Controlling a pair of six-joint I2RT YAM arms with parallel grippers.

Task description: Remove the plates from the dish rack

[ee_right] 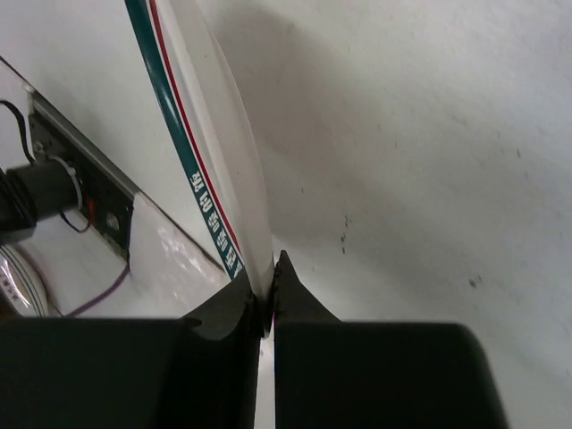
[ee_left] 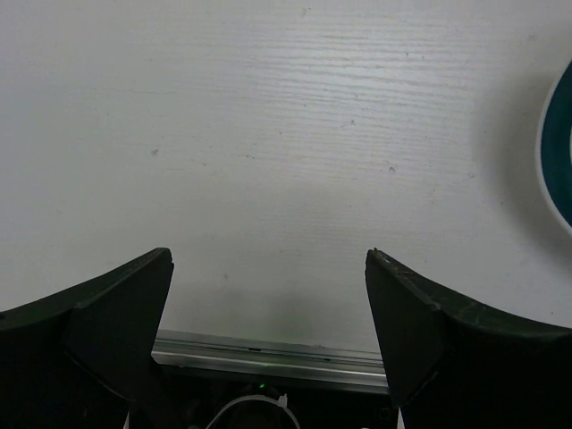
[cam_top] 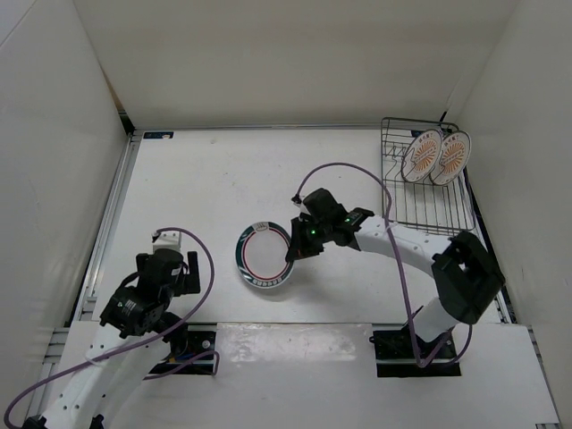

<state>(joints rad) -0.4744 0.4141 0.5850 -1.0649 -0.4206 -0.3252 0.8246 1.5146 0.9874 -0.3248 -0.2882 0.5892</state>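
Note:
My right gripper (cam_top: 293, 253) is shut on the rim of the white plate (cam_top: 262, 256) with green and pink rings, over the middle of the table. In the right wrist view the plate (ee_right: 210, 152) runs edge-on up from my closed fingertips (ee_right: 266, 299). Two orange sunburst plates (cam_top: 423, 155) (cam_top: 450, 157) stand upright in the dark wire dish rack (cam_top: 429, 210) at the back right. My left gripper (cam_top: 170, 271) is open and empty at the front left; in its own view (ee_left: 268, 268) only table lies between the jaws, with the plate's green rim (ee_left: 559, 147) at the right edge.
White walls enclose the table on three sides. A metal rail (cam_top: 107, 223) runs along the left edge. The near part of the rack has bare wire slots. Purple cables loop over both arms.

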